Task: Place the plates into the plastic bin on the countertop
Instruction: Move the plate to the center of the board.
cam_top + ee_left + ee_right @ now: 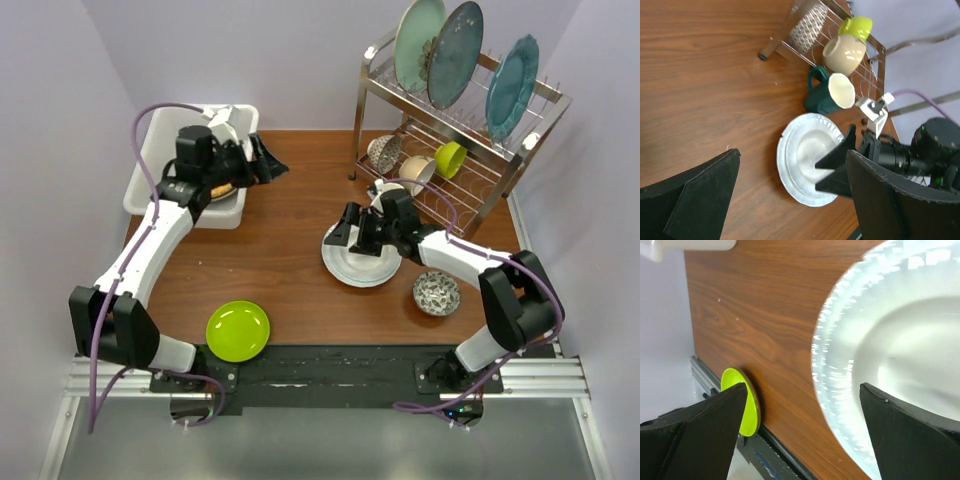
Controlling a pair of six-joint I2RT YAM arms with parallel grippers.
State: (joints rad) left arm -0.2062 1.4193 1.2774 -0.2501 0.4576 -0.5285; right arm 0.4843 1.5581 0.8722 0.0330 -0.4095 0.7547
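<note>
Right gripper [350,235] hung wide open above the white plate [358,268].
Left gripper [265,162] was spread wide beside the plastic bin [150,165]; neither held anything.

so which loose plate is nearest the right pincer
The white plate, directly under the right pincer; the lime green plate lies well away from it.

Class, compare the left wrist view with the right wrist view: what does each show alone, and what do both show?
Only the left wrist view: the dark green ceramic mug and steel wire rack. Only the right wrist view: the round lime green plate and a corner of the white plastic bin. Both: the round white patterned-rim plate on the reddish-brown wooden countertop.
</note>
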